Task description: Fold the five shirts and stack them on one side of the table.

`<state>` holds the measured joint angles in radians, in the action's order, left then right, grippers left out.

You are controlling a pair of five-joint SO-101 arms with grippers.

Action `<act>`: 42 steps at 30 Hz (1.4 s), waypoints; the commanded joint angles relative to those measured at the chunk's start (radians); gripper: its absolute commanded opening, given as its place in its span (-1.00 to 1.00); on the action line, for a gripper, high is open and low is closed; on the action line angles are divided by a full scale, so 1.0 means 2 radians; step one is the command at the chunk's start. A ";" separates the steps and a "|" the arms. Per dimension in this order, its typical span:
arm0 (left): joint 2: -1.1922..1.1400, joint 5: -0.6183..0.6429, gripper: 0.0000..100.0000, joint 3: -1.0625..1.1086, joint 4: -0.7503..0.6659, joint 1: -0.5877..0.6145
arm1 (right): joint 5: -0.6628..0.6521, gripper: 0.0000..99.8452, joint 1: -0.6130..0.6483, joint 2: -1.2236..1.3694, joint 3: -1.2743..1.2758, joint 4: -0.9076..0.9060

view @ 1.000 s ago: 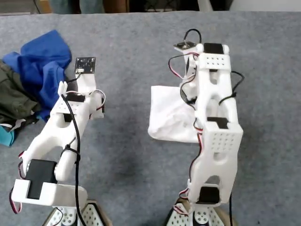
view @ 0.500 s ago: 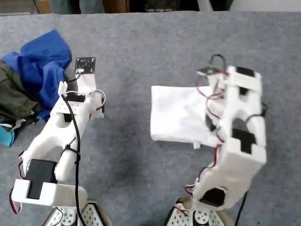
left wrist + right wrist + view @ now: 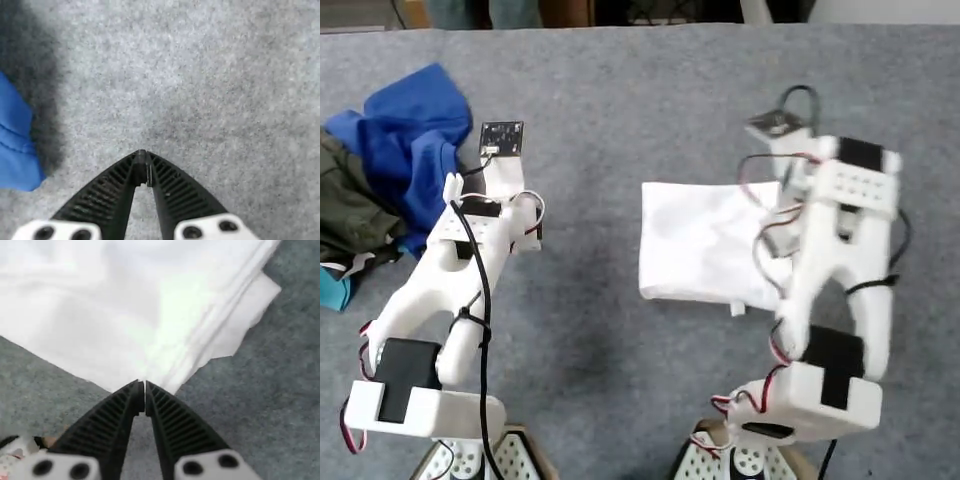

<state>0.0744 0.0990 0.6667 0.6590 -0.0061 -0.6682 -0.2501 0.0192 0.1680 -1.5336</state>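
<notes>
A white shirt lies flat as a rough rectangle in the middle of the table, also seen in the right wrist view. My right gripper is shut at its right edge, and the cloth's folds run into the tips. A crumpled blue shirt tops a pile at the far left, over a dark olive shirt and a teal one. My left gripper is shut on nothing, over bare carpet just right of the blue shirt.
Grey carpet covers the table. The left arm stretches between the pile and the white shirt. The right arm stands along the white shirt's right side. Open carpet lies behind and to the right of it.
The right arm swung to the right, while the white shirt stayed nearly as it was, a flat rectangle. The left arm and the pile stayed still.
</notes>
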 commanded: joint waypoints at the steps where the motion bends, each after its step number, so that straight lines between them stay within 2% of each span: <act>1: 0.021 -0.001 -0.94 0.000 -0.008 -0.007 | 0.044 -0.97 0.011 -0.008 0.058 0.087; 4: 0.021 0.001 -0.94 -0.003 -0.007 -0.007 | 0.044 -0.97 -0.012 0.032 0.123 0.184; 9: 0.023 0.022 -0.94 -0.041 0.003 -0.020 | 0.044 -0.97 -0.080 0.099 0.133 0.241; 12: 0.020 0.051 -0.94 -0.092 0.010 -0.066 | 0.044 -0.97 -0.082 0.105 0.109 0.221; 17: -0.002 0.058 -0.94 -0.194 -0.005 -0.167 | 0.043 -0.97 -0.046 0.099 0.061 0.165; 20: -0.073 0.079 -0.94 -0.264 -0.011 -0.195 | 0.043 -0.97 -0.038 0.073 0.038 0.124; 24: -0.219 0.111 -0.94 -0.352 -0.007 -0.208 | 0.043 -0.97 -0.102 0.019 -0.008 0.081; 26: -0.285 0.118 -0.94 -0.388 -0.007 -0.210 | 0.043 -0.97 -0.113 -0.003 -0.033 0.080; 28: -0.327 0.117 -0.94 -0.425 0.004 -0.211 | 0.047 -0.97 -0.100 -0.013 -0.053 0.101; 32: -0.334 0.117 -0.94 -0.476 0.077 -0.213 | 0.067 -0.97 -0.040 0.003 -0.088 0.130; 36: -0.342 0.117 -0.94 -0.481 0.080 -0.220 | 0.107 -0.97 0.005 0.048 -0.115 0.183; 39: -0.344 0.117 -0.94 -0.481 0.081 -0.218 | 0.114 -0.97 0.006 0.111 -0.121 0.237; 42: -0.344 0.117 -0.94 -0.481 0.080 -0.218 | 0.111 -0.97 -0.028 0.191 -0.122 0.276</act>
<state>-0.6252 0.3214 -0.2447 0.8155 -0.4342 -0.4534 -0.2578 0.2969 -0.0238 -1.0579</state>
